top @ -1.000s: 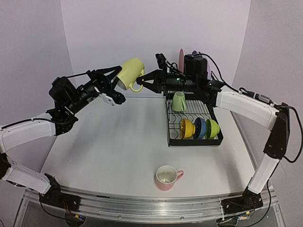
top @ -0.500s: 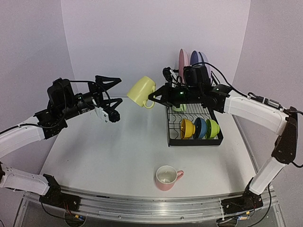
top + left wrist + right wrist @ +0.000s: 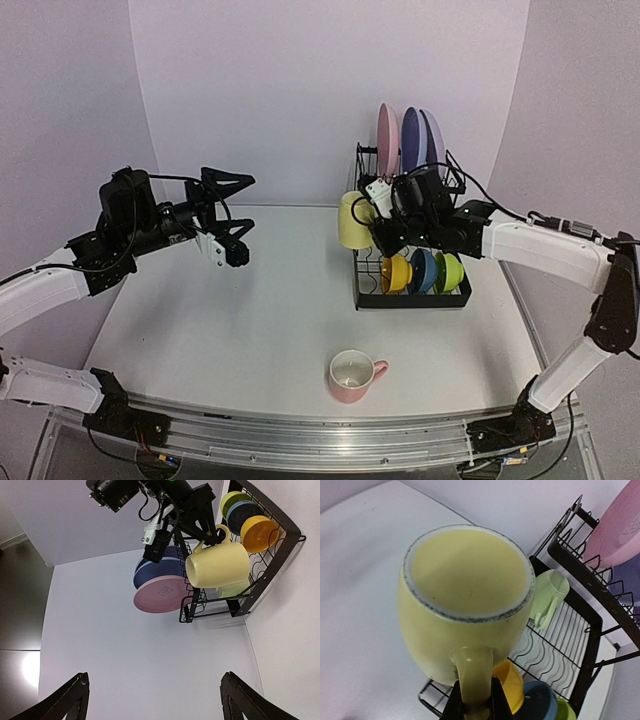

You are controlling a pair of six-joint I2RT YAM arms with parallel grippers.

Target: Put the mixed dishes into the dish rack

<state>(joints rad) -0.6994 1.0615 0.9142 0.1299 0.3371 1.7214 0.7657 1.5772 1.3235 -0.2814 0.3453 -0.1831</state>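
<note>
Yellow mug (image 3: pixel 352 222), held aloft, beside dish rack (image 3: pixel 412 302) edge

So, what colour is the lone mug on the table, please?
The glossy ceramic mug is pink; top view.

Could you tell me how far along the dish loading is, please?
Done: three plates stand in the upper shelf of the dish rack; three bowls and the pale green mug sit in its lower tray. In hand: the right gripper holds the yellow mug by its handle near the rack. Remaining: the pink mug on the table; the left gripper is open.
</note>
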